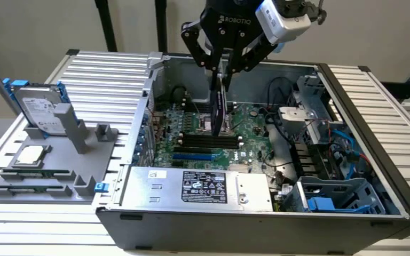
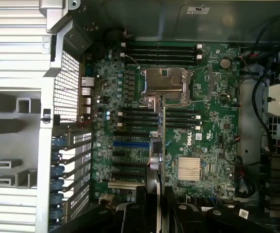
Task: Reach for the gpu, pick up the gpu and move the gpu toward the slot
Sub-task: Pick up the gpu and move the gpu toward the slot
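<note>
Gripper [image 1: 223, 66] hangs over the open computer case [image 1: 376, 202] in the exterior view, fingers closed on the top edge of the gpu [image 1: 218, 109]. The card hangs upright and edge-on, a dark thin slab reaching down toward the motherboard [image 1: 251, 125]. Its lower edge sits just above the black memory slots, not touching them as far as can be told. On the exterior view's left, outside the case, a grey holder [image 1: 84, 141] carries a hard drive [image 1: 40, 109] with blue rails and some small parts. A silver power supply [image 1: 198, 186] lies at the near end of the case.

In the wrist view, the camera looks straight down the card. The gpu [image 2: 163, 145] shows as a thin vertical line running from between the dark fingers [image 2: 130, 213] up across the board. The blue slot [image 2: 131, 144] lies just beside that line, with black slots [image 2: 127, 167] near it.

Judging by this, reaching and pickup are done, and the carry toward the slot is in hand. The next move calls for lining the card's bottom edge along the slot's length, since the card seems to run crosswise to the blue slot, and keeping it upright so it clears the heatsink [image 2: 193, 170].
</note>
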You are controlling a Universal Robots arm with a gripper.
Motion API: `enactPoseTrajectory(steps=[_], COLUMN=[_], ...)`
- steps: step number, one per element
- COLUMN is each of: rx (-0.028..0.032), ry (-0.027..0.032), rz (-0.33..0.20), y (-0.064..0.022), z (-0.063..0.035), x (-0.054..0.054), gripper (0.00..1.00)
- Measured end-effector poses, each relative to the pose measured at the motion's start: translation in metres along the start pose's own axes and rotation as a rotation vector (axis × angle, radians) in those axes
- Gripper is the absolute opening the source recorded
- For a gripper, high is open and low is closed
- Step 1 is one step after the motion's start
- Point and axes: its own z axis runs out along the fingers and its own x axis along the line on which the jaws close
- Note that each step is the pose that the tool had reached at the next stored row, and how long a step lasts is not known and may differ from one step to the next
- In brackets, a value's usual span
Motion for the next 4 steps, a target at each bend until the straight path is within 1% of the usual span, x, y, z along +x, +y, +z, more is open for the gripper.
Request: enactPoseTrajectory(steps=[4], rx=[0.0], ry=[0.0], rz=[0.0], y=[0.0], z=[0.0], x=[0.0], gripper=[0.26])
